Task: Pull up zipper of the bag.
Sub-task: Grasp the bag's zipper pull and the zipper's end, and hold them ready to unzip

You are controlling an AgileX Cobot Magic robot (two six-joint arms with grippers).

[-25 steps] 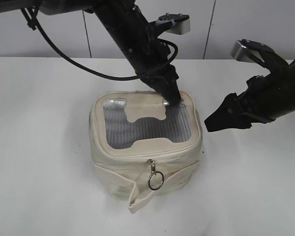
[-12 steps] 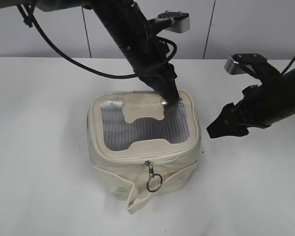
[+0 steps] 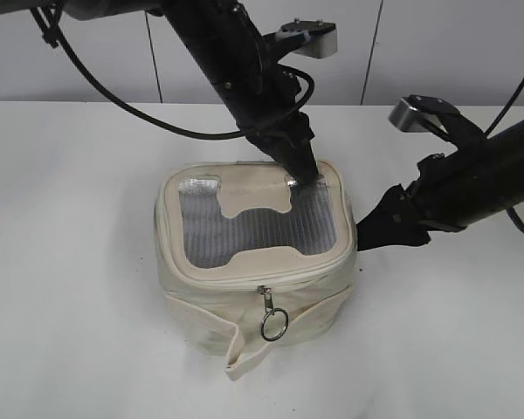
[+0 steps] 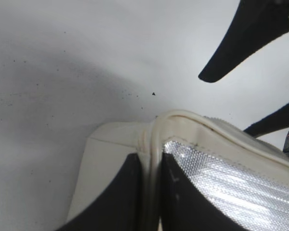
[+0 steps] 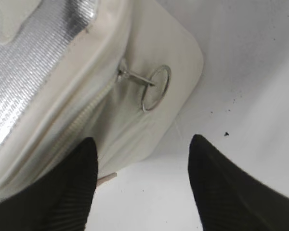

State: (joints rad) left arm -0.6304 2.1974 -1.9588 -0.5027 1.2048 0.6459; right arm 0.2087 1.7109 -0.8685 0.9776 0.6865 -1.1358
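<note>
Left gripper point(image 3: 306, 175) is planted on the back right corner of the bag point(image 3: 255, 262), its two fingers point(image 4: 125, 197) pinched shut on the raised cream rim seam at that corner, with the grey mesh window point(image 3: 253, 229) just in front of it. Reads as a steadying hold, not a pull.

Right gripper point(image 5: 142, 178) hangs at the bag's right side with jaws spread wide and nothing between them. Ahead of its fingertips, just beyond the gap, a silver slider with a ring pull point(image 5: 155, 86) lies against the bag's front face, at the end of the zipper point(image 5: 74, 126). Ring untouched, as far as the wrist view shows.

This ring pull point(image 3: 274, 325) dangles at the front face of the bag, clear of both grippers, on the side toward the camera. A loose cream strap point(image 3: 244, 345) trails below it onto the white table point(image 3: 70, 262).

Progress, as a judgement: early.
- Done: bag pinned by the left arm; right arm at the bag's right side.
- Left: close on the ring, then draw the slider along the track.

Track near the right gripper looks meshed; how much of the zip stands open elsewhere cannot be told from these views.
</note>
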